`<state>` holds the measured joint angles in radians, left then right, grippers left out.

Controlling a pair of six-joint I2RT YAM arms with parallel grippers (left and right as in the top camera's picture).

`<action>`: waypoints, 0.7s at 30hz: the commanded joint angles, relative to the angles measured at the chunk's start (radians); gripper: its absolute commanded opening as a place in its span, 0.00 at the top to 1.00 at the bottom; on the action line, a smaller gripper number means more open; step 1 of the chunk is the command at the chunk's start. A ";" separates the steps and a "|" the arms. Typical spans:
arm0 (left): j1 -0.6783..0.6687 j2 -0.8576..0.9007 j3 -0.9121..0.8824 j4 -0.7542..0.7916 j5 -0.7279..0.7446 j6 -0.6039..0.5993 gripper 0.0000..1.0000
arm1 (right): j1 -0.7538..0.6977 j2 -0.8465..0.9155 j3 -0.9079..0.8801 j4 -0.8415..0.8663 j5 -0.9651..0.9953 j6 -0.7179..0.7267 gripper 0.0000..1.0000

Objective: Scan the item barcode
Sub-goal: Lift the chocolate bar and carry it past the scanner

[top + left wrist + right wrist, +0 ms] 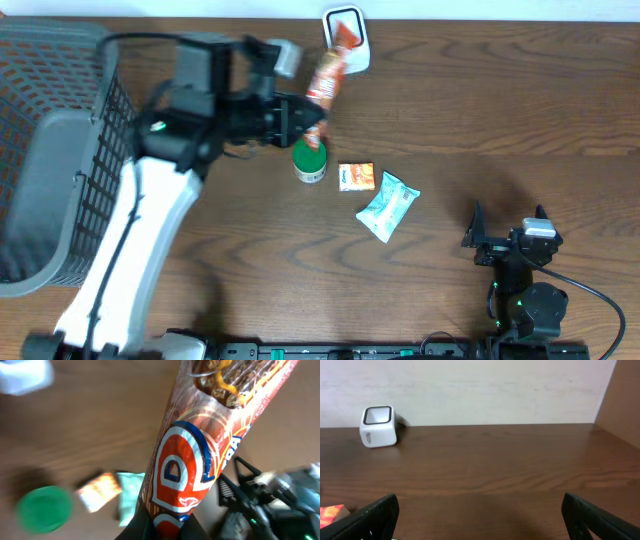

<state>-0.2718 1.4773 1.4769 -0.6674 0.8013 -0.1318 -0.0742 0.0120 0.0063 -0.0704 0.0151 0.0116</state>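
Left end effector (pixel 308 122) pinches long snack packet (pixel 327 80) at lower end: light, crinkly, slippery film, probably flexes; mid-length hold steadier. Right end effector (pixel 508 232) wide, empty.

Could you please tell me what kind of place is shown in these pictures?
Probably a mock shop checkout on a table: a grey shopping basket, a small white scanner, small packets, and a long snack pack in the left gripper.

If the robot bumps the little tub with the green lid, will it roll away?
Probably not while upright: the green-lidded tub stands lid-up. Knocked over, its round body would likely roll. It looks small, so probably light.
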 commanded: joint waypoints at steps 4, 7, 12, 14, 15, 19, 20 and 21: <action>-0.050 0.165 0.001 0.116 0.439 -0.001 0.93 | 0.004 -0.006 -0.001 -0.004 0.002 0.002 0.01; -0.050 0.223 0.001 0.154 0.608 0.004 0.93 | 0.004 -0.006 -0.001 -0.004 0.002 0.002 0.01; -0.050 0.311 0.000 0.151 0.772 0.088 0.92 | 0.004 -0.006 -0.001 -0.004 0.002 0.002 0.01; -0.050 0.336 -0.002 0.144 0.772 0.086 0.92 | 0.004 -0.006 -0.001 -0.004 0.002 0.002 0.01; -0.050 0.347 -0.002 0.134 0.772 0.086 0.93 | 0.004 -0.006 -0.001 -0.004 0.002 0.002 0.01; -0.051 0.365 -0.007 0.087 0.772 0.086 0.93 | 0.004 -0.006 -0.001 -0.004 0.002 0.002 0.01; -0.051 0.365 -0.011 0.067 0.772 0.086 0.93 | 0.004 -0.006 -0.001 -0.004 0.002 0.002 0.01; -0.053 0.365 -0.016 0.050 0.772 0.086 0.93 | 0.004 -0.006 -0.001 -0.004 0.002 0.002 0.01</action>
<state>-0.3222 1.8446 1.4754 -0.5915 1.5162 -0.0704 -0.0742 0.0120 0.0063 -0.0704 0.0154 0.0113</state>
